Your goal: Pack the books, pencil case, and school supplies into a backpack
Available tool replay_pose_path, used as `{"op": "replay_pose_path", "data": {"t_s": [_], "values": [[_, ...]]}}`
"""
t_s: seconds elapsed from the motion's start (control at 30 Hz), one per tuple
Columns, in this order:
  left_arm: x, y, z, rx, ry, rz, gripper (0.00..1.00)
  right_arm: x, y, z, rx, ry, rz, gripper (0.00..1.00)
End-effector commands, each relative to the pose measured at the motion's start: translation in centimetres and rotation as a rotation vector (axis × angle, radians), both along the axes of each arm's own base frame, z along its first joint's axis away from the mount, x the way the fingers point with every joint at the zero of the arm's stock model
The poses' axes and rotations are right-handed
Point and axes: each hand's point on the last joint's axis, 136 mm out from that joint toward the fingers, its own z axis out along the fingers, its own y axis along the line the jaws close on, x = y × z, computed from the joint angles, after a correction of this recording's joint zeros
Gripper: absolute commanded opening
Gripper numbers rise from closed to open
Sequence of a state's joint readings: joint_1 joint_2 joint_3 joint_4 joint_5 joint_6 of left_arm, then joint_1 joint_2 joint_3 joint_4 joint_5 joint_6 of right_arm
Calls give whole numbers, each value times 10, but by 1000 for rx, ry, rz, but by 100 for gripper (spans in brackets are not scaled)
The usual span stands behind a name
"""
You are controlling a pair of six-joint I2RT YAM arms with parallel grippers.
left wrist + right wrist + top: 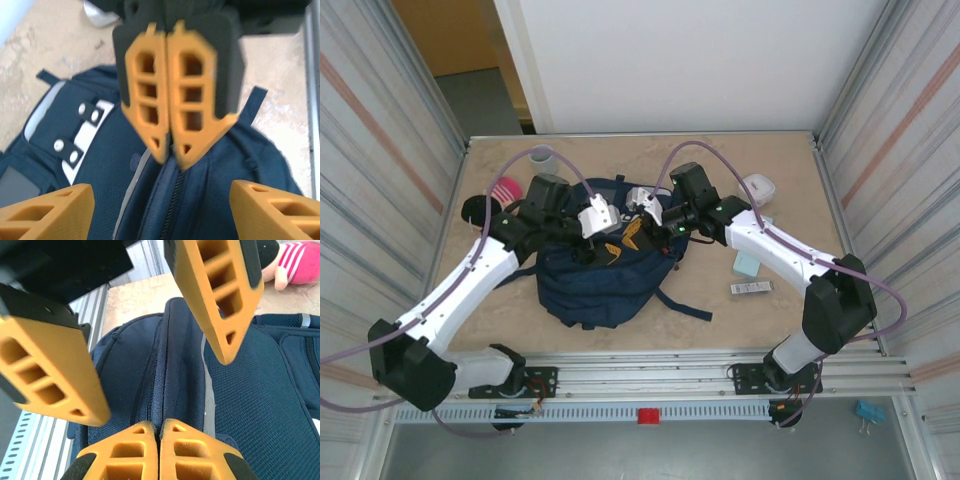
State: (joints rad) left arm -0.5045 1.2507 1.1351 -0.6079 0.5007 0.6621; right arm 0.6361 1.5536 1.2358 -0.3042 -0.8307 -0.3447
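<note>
The navy backpack point(595, 285) lies in the middle of the table with both grippers over its top end. My right gripper point(160, 426) is shut, pinching the raised fabric ridge beside the zip point(175, 200); in the left wrist view it point(172, 152) comes in from above, jaws together on that seam. My left gripper point(162, 200) stands open astride the same ridge, one finger point(50, 370) on each side, touching nothing. From above, the left gripper point(605, 235) and right gripper point(642, 225) almost meet. The books are out of view.
A pink striped soft toy point(505, 188) and a grey cup point(542, 157) stand at the back left. On the right lie a white rounded case point(760, 188), a pale teal flat item point(747, 263) and a small flat pack point(751, 288). Metal walls close in both sides.
</note>
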Motion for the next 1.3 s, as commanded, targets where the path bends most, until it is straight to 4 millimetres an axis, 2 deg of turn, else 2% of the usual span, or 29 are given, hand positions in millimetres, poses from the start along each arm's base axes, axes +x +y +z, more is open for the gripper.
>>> {"op": "replay_pose_path", "data": {"t_s": [0.0,0.07,0.17,0.23,0.3,0.33,0.37,0.47,0.57,0.63,0.73,0.93,1.07,1.27], "values": [[10,10,-9,101,-32,27,72,-10,7,42,120,-68,54,0],[16,11,-18,129,-30,25,68,-13,10,46,128,-77,63,0],[20,8,-25,144,-15,-9,47,-17,11,52,141,-85,78,0],[16,5,-26,127,-8,-66,29,-19,9,55,149,-87,77,0],[15,5,-23,91,-12,-94,5,-16,3,55,153,-78,56,13],[14,5,-20,62,-14,-106,0,-14,-3,53,155,-64,38,25],[12,5,-15,25,-23,-121,0,-11,-11,50,154,-37,14,37],[5,5,0,-76,-57,-158,0,5,-44,31,148,64,-94,58],[1,4,7,-134,-64,-169,0,19,-79,2,119,163,-206,65],[-1,3,7,-150,-56,-178,0,22,-95,-18,85,225,-251,68],[-2,1,8,-166,-51,-184,0,26,-108,-40,60,343,-279,71],[-3,0,15,-190,-56,-192,0,39,-100,-62,62,510,-250,72],[-5,0,18,-203,-58,-195,0,49,-93,-77,36,524,-250,72],[-7,0,22,-218,-59,-198,0,51,-79,-82,30,503,-206,72]]}}
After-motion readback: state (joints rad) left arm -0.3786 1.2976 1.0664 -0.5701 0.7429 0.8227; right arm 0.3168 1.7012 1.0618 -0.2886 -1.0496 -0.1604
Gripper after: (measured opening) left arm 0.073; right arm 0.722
